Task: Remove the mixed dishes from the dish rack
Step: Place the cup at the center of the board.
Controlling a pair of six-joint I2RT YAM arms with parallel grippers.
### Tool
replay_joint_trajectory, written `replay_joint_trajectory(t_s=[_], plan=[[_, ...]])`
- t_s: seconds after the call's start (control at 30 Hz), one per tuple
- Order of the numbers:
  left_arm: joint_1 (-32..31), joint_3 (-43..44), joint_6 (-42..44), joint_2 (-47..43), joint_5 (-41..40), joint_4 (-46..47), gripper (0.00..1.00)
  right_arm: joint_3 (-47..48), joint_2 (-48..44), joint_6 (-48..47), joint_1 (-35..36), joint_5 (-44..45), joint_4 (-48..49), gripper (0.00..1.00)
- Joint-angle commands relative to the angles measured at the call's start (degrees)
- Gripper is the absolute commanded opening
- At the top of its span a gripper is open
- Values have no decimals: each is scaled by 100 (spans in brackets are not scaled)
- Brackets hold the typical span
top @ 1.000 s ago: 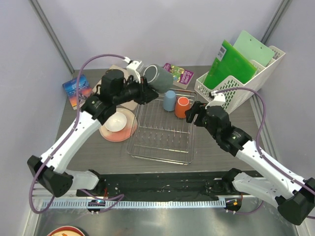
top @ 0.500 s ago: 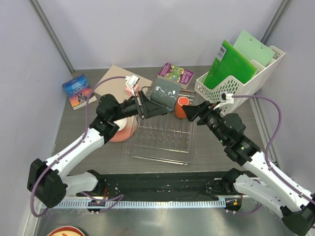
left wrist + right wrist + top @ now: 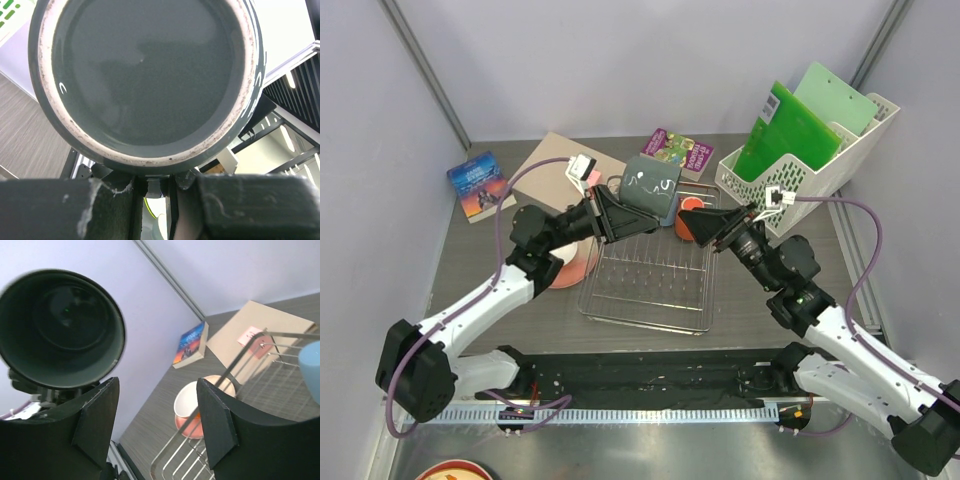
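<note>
**A:** Since a second ago the left arm (image 3: 490,290) has swung the dark grey mug (image 3: 650,188) off the far left corner of the dish rack (image 3: 650,290). It now hangs in the air over the rack's far edge, mouth turned toward the right arm (image 3: 820,310); that arm has lifted from beside the orange mug (image 3: 684,222) and points back at it.

**B:** And the jaws?

**A:** The left jaws are nearly pressed together, pinching the grey mug; its unglazed foot ring fills the left wrist view just above the fingers (image 3: 65,210). The exact hold, likely the handle, is hidden. The right jaws stand spread with nothing between them; the mug's dark mouth sits off to one side of them, not in the gap.

**B:** So which step is this?

**A:** I'd say the grey mug is mid-unload, probably a hand-over from left to right. The pink plate (image 3: 186,430) lies on the worktop (image 3: 770,320) at the rack's left side, the small white bowl (image 3: 187,400) on it; the orange mug and light blue cup (image 3: 311,371) wait in the rack's far right corner.

**B:** Next move?

**A:** If it is a hand-over, the right jaws must shift until the rim stands between them, one finger inside and one outside; they should close firmly before the left jaws release, or the mug drops onto the wires.
</note>
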Motion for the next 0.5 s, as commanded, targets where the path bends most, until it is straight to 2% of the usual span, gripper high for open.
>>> replay_joint_trajectory(t_s=[0.0,0.2,0.47], plan=[[-8,4,-37,28,-43,810,1,195,-2,89,14,-111,888,68],[-34,-101,-37,89,-7,889,1,493,305,-16,14,-164,1054,68],[-148,-181,16,81,89,951,0,1232,1675,-148,14,-463,1073,67]])
